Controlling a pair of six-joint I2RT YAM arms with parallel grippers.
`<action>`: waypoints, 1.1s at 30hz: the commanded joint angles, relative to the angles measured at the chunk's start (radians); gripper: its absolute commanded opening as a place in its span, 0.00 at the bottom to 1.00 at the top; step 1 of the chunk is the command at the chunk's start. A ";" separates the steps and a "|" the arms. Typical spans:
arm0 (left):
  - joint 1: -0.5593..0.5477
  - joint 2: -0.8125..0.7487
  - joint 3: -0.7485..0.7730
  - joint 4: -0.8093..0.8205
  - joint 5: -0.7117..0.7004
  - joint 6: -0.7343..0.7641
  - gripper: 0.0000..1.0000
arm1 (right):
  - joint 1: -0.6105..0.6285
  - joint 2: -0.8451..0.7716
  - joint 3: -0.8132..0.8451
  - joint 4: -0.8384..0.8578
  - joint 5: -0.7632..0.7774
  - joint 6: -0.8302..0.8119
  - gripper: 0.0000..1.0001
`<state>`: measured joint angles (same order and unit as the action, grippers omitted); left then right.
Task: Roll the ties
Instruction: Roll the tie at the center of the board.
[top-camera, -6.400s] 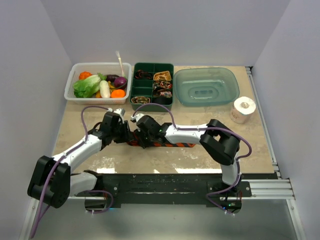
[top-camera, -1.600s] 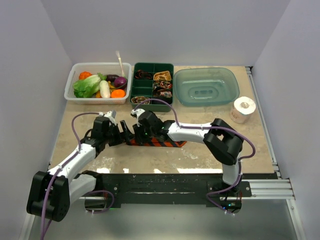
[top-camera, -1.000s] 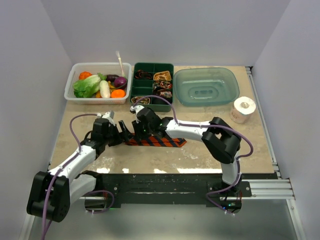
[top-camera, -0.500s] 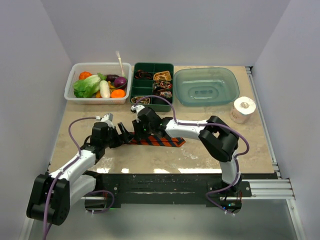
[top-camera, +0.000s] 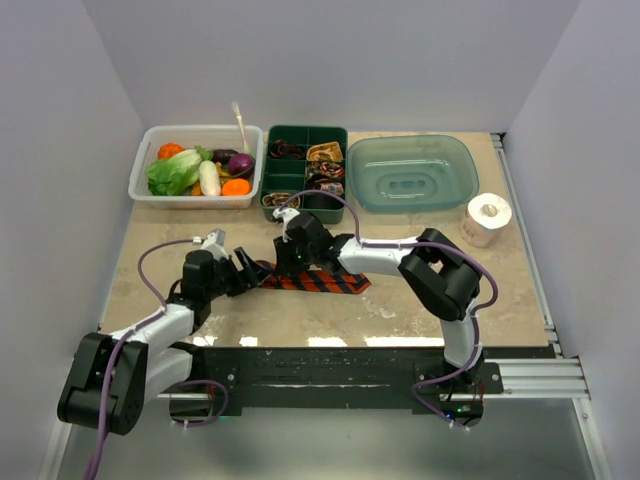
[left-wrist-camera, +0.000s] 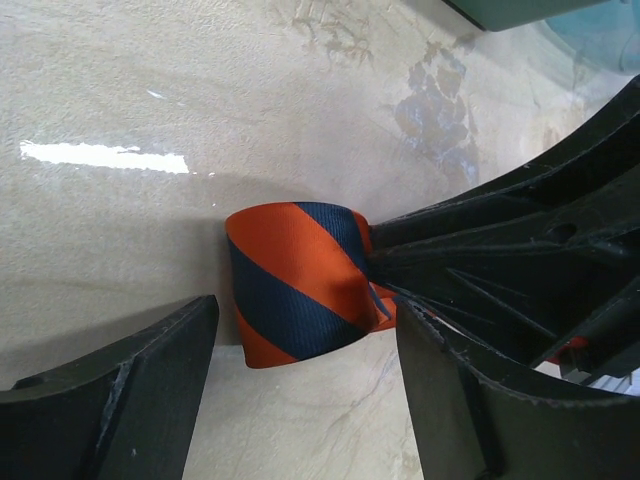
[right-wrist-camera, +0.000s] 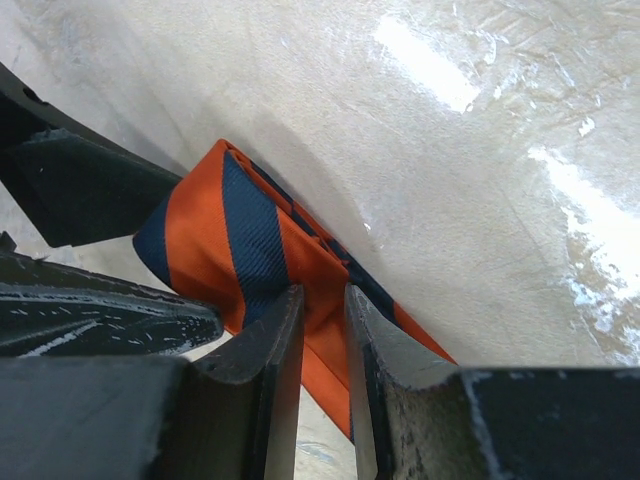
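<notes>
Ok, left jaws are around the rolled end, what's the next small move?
Probably close the left gripper on the coiled end of the striped tie: the coil sits between its open jaws, untouched, while the right gripper pinches the tie just behind it.

Mixed vegetables are being held by a clear plastic tub; a white paper roll is being supported by the beige tabletop

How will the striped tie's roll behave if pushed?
Probably floppy: the striped tie is thin fabric curled in a loose loop. Likely unrolls if released; only the right gripper pinches it. May slide on the glossy table.
</notes>
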<state>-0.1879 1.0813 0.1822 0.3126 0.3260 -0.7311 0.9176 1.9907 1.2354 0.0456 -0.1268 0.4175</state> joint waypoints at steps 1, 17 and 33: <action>0.013 0.022 -0.030 0.143 0.044 -0.048 0.76 | -0.002 -0.015 -0.044 -0.050 0.006 -0.033 0.25; 0.013 0.022 -0.052 0.200 0.047 -0.018 0.47 | -0.002 -0.087 -0.037 -0.030 -0.017 -0.032 0.25; -0.074 -0.009 0.163 -0.190 -0.154 0.156 0.45 | 0.026 -0.034 0.033 -0.017 -0.077 -0.006 0.25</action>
<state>-0.2054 1.0863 0.2573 0.2382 0.2909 -0.6445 0.9230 1.9247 1.2194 0.0086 -0.1684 0.4015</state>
